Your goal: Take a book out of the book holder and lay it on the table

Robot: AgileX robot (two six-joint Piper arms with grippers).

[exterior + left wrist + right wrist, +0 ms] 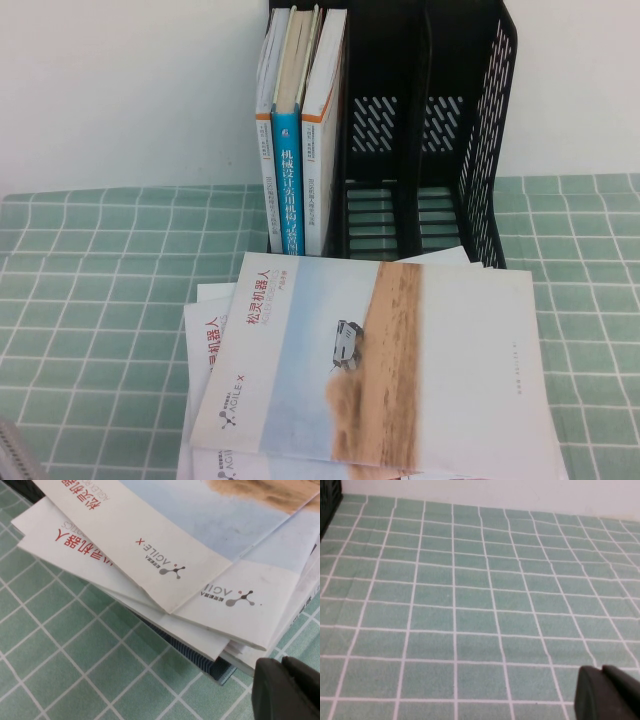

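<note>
The book point(380, 360), a thin pale blue-white booklet with a sandy band and a small vehicle, lies flat on top of a fanned stack of like booklets on the table point(90, 300), in front of the black book holder point(470, 150). The left wrist view shows its white AGILE X corner point(165, 530). My left gripper point(282, 662) is shut and empty, just off the stack's corner, well above the cloth. My right gripper point(601, 670) is shut and empty over bare checked cloth. Part of my left gripper shows in the high view.
The holder's leftmost compartment holds three thick upright books, one blue-spined point(287, 170); its other compartments are empty. A dark blue striped book edge point(200, 657) sticks out under the stack. The holder's corner point(327, 500) shows in the right wrist view. The grey ridged part of my left gripper shows at the front left edge.
</note>
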